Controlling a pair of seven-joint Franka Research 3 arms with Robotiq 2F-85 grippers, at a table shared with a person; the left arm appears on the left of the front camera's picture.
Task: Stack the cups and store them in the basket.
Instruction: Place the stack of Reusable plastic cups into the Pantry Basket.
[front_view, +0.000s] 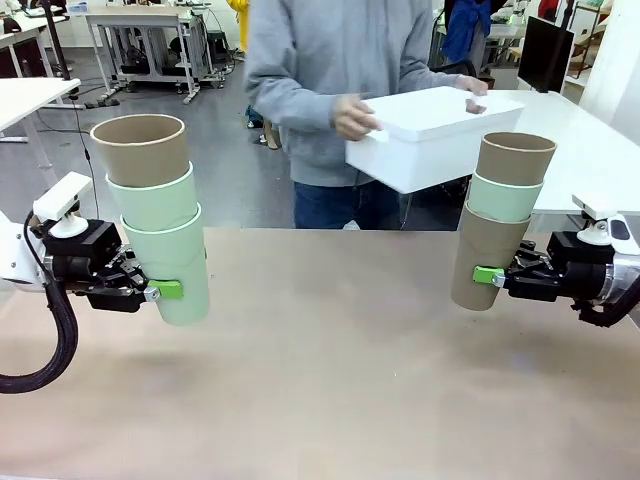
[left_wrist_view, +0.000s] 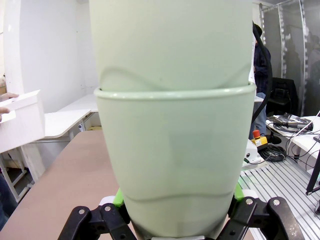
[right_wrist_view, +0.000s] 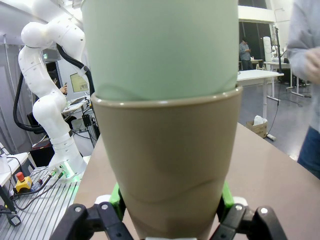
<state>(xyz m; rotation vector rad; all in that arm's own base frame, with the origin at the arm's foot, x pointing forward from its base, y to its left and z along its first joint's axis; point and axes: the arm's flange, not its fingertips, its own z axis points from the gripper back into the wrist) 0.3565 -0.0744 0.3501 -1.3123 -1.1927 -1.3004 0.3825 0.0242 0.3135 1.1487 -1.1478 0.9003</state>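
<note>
Left pincer (front_view: 165, 290) clamped on mint-bottomed cup stack (front_view: 155, 215), left of basket (front_view: 430, 140); right pincer (front_view: 487, 276) clamped on tan-bottomed cup stack (front_view: 500, 220), just right of basket.

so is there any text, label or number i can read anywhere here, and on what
No text can be read.
left cup stack: plain, no print.
right cup stack: plain, no print.
basket: bare white walls, no label showing.
screen in the right wrist view's background: too small to read.
</note>
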